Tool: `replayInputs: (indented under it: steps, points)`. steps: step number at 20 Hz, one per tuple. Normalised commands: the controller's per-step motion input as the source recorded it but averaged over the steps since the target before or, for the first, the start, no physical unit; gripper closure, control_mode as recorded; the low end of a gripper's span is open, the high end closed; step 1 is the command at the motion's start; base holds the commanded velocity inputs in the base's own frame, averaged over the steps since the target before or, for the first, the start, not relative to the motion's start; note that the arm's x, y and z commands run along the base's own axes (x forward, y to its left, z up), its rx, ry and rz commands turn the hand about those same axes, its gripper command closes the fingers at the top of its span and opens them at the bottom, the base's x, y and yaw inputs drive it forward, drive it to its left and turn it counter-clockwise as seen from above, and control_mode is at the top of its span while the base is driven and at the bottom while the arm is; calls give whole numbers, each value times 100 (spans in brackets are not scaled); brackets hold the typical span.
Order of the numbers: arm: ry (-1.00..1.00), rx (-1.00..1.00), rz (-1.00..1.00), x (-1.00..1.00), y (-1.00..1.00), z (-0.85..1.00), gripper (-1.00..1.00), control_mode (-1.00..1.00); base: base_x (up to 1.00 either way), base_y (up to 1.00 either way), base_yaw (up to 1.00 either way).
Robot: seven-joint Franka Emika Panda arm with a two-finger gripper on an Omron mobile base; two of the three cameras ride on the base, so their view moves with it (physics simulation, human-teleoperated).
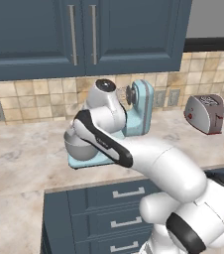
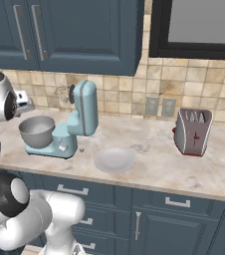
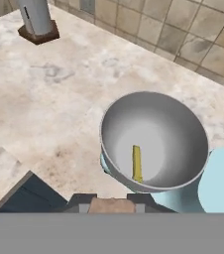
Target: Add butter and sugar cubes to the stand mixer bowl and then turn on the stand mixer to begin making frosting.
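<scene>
Jaws closed on a pale pinkish-brown sugar cube point(image 3: 111, 205), bottom centre of the hand view, gripper point(image 3: 112, 202) just above the bowl point(image 3: 173, 124) rim. Butter point(image 3: 137, 163): yellow stick lying inside bowl, centre frame. Mixer point(image 2: 77, 122): light blue, left of white plate point(image 2: 114, 159) on counter point(image 2: 154, 169).

The arm point(image 1: 158, 163) is glossy white with rounded segments, black joint bands and a grey end cap.

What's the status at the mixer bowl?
Hand shut on sugar cubes, above bowl. Butter lies inside. Nothing blocking the drop.
</scene>
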Motion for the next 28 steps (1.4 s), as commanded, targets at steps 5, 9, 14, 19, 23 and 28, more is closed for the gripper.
replayInputs:
  steps: [5,9,14,19,23,28]
  points:
    - [8,0,-15,32,0,-31,100,-100,0,0,0]
    - [8,0,-15,16,-9,-44,100,-100,0,0,0]
    - [5,0,-12,16,-12,-46,100,-100,0,0,0]
    - [4,0,-11,27,-1,-28,100,-100,0,0,0]
    - [5,0,-11,17,0,-21,100,-100,0,0,0]
    - [6,0,-11,21,0,-26,100,-100,0,0,0]
